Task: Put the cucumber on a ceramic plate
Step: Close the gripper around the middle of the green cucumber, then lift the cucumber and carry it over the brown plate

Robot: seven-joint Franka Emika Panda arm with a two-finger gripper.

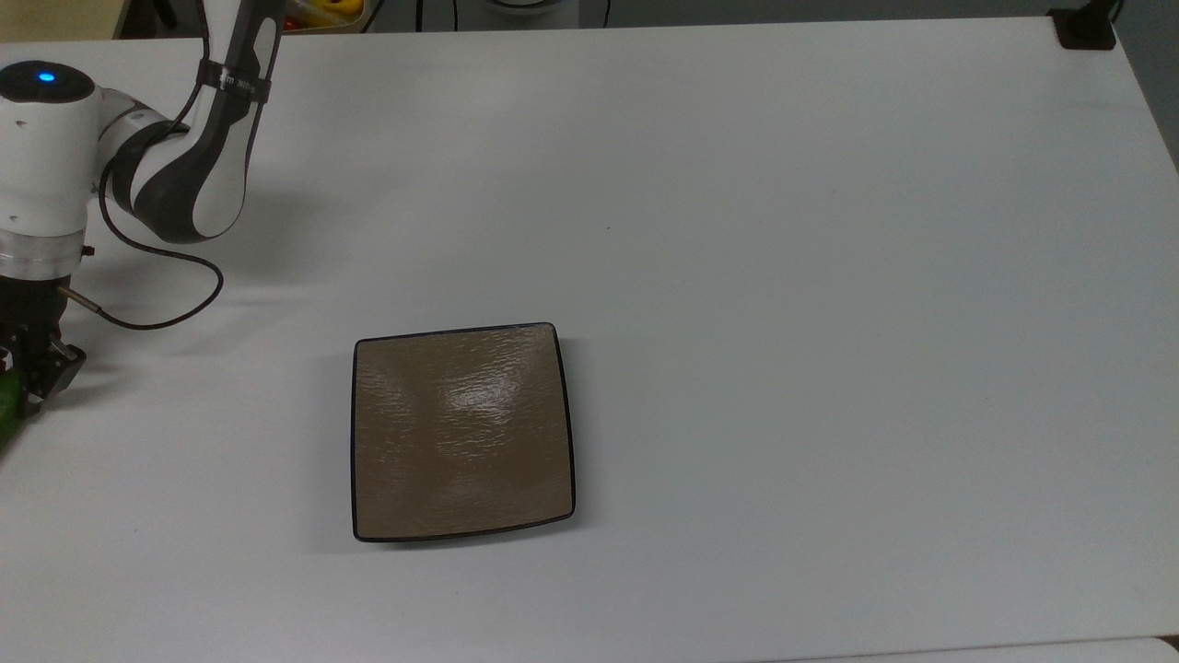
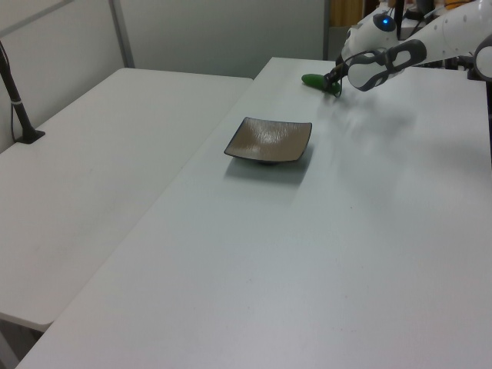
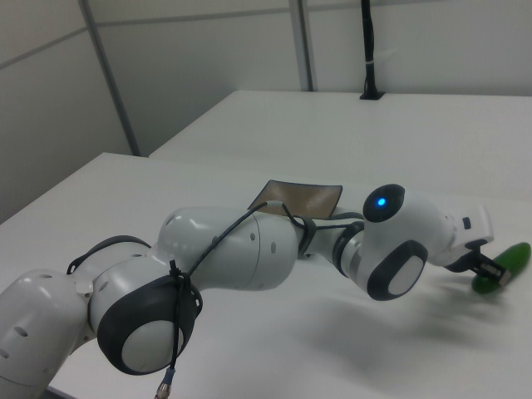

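The arm's black two-finger tool point(image 2: 334, 80) looks closed on the smooth dark green cucumber point(image 2: 314, 80) at the white table's point(image 1: 737, 230) edge, well apart from the square glossy brown ceramic plate point(image 1: 461, 431); stiff, light and probably slippery, it wants a mid-length grip.

The arm point(image 3: 224, 258) has glossy white rounded shells with dark grey joint bands. A blue light point(image 3: 381, 201) glows on its last white link. A thin black cable point(image 1: 157, 276) loops along it, and the gripper point(image 1: 32, 368) is black.
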